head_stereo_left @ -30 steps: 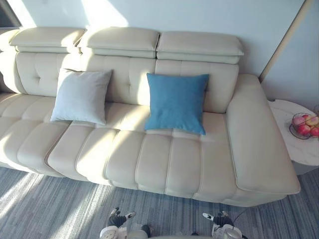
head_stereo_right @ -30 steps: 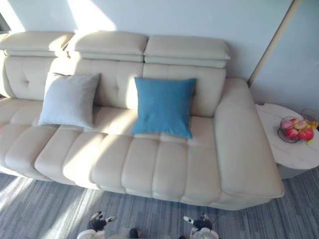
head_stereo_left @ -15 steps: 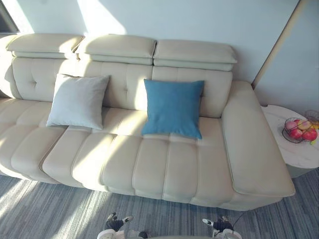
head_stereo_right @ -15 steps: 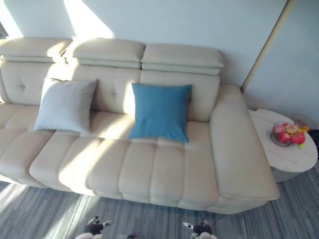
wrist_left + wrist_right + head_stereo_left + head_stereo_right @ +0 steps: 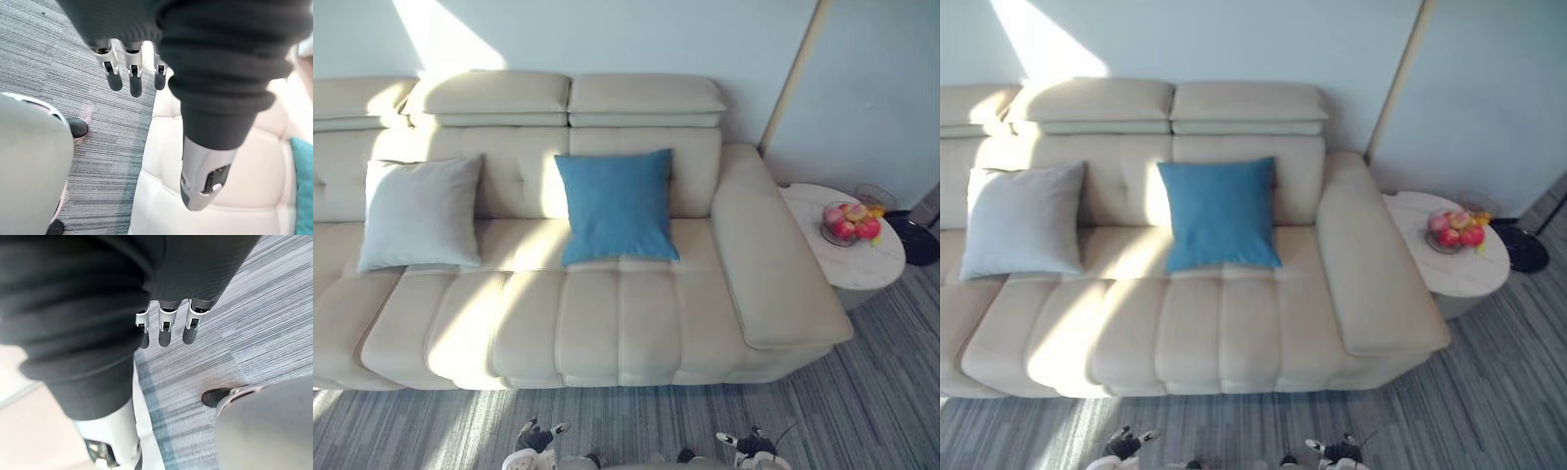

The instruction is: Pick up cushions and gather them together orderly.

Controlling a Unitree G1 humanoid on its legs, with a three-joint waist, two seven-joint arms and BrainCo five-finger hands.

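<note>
Blue cushion (image 5: pixel 615 206): leaned upright against the back of the cream sofa (image 5: pixel 607 323), near mid-seat, untouched.
Grey cushion (image 5: pixel 421 212): propped the same way, well apart from the blue one, towards the robot's left.
Left hand (image 5: pixel 135 78): hung over the carpet (image 5: pixel 49 73) by the sofa's front, fingers straight and loose, holding nothing.
Right hand (image 5: pixel 165 330): likewise slack and empty, fingers straight.
Change: the whole view had swung right within the last second, bringing the round side table (image 5: pixel 862 269) and fruit bowl (image 5: pixel 849 223) further in; the cushions themselves had not shifted.
Meaning: gathering looked not yet begun, and the robot was probably only repositioning.
</note>
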